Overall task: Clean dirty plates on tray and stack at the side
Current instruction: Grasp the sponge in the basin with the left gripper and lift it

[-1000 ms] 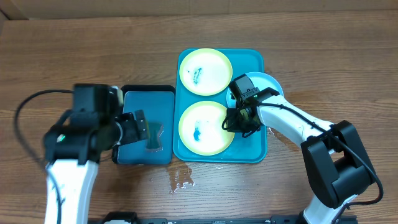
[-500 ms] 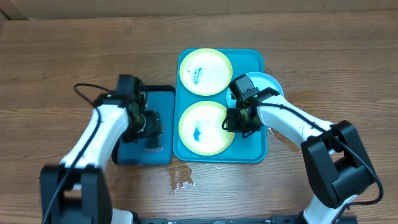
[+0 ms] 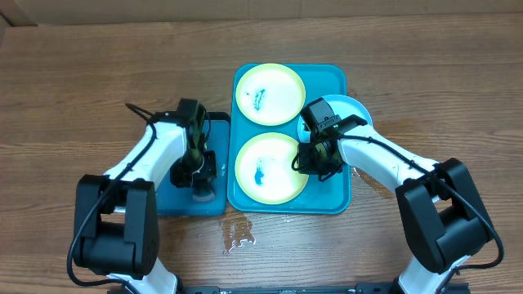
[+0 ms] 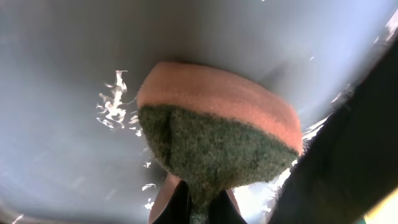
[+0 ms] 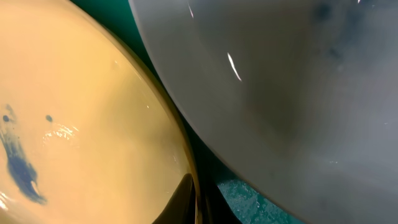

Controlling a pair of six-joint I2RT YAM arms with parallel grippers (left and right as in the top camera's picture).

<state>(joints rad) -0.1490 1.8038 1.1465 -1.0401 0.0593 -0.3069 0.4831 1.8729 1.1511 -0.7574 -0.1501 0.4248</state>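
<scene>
Two pale yellow-green plates lie on the turquoise tray (image 3: 335,196): the far plate (image 3: 270,94) and the near plate (image 3: 265,167), both with blue smudges. A light blue plate (image 3: 353,109) sits at the tray's right edge, partly under my right arm. My right gripper (image 3: 315,159) is shut on the near plate's right rim (image 5: 186,162), one finger inside the rim and one outside. My left gripper (image 3: 198,173) is over the small dark tray and is shut on an orange sponge with a green scouring face (image 4: 217,124); its fingers (image 4: 177,208) pinch the sponge's middle.
The smaller dark teal tray (image 3: 176,200) lies left of the turquoise one, wet inside. A water puddle (image 3: 237,233) is on the wooden table in front of the trays. The light blue plate (image 5: 298,93) lies close beside the held rim.
My left arm swung in over the small tray and its open gripper came down and shut on the sponge. The right gripper and the plates have not moved.
</scene>
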